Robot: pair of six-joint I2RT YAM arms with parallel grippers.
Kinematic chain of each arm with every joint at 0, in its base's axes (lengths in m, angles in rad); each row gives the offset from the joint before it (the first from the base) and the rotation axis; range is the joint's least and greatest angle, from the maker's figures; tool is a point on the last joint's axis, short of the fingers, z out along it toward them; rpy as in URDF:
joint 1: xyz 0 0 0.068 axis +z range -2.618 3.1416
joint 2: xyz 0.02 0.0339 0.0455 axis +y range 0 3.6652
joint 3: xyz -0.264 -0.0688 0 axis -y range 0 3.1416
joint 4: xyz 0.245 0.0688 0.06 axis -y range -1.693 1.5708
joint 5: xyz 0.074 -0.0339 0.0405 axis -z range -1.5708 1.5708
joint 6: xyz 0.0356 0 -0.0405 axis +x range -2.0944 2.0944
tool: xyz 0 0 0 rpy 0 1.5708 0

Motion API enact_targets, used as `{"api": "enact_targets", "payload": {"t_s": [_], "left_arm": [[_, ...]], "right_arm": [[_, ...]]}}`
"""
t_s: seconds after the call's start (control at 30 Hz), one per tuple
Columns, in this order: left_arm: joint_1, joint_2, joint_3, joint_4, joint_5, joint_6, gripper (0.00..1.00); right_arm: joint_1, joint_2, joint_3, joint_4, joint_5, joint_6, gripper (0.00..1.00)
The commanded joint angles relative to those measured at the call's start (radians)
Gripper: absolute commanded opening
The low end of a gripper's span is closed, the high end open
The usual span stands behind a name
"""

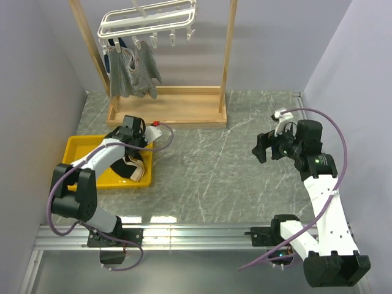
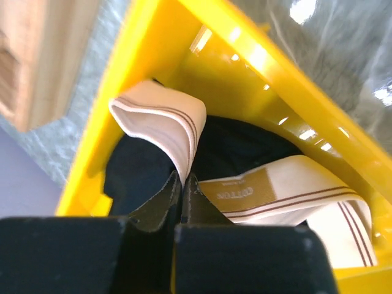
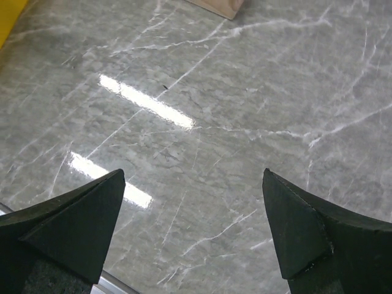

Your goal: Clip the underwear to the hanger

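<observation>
The underwear point(image 2: 245, 150), black with a beige waistband point(image 2: 165, 119), lies in the yellow tray point(image 2: 245, 73); it also shows in the top view point(image 1: 131, 166). My left gripper point(image 2: 182, 179) is down in the tray, shut on a raised fold of the waistband. In the top view the left gripper point(image 1: 127, 136) is over the tray's far side. The white hanger point(image 1: 147, 21) hangs at the top of the wooden stand, small clips below it. My right gripper point(image 3: 193, 177) is open and empty over bare table, at the right in the top view point(image 1: 264, 147).
A grey striped garment point(image 1: 131, 70) hangs clipped at the hanger's left end. The wooden frame stand point(image 1: 168, 113) rests at the back of the marble table. The yellow tray point(image 1: 79, 147) sits at the left. Grey walls close in on both sides.
</observation>
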Motion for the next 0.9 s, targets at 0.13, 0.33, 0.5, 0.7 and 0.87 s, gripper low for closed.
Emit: {"api": "enact_targets", "payload": {"t_s": [0.13,0.33,0.5,0.7,0.87], "left_arm": [[-0.001,-0.166,0.212,-0.176,0.328,-0.087,0.00],[-0.002,-0.317,0.351,-0.302,0.768,-0.045,0.00],[-0.008,-0.353,0.480,-0.371,0.997,0.034,0.00],[-0.036,-0.319,0.585,-0.538,1.270,0.218,0.00],[-0.122,-0.330,0.516,-0.495,1.283,0.286,0.00]], "right_arm": [[0.004,-0.036,0.082,-0.007,-0.165,-0.078,0.99],[0.004,-0.068,0.181,-0.016,-0.325,-0.162,0.96],[0.006,-0.028,0.333,-0.039,-0.478,-0.201,0.94],[0.056,0.007,0.438,0.015,-0.580,-0.137,0.90],[0.182,0.012,0.403,0.073,-0.620,-0.015,0.88]]}}
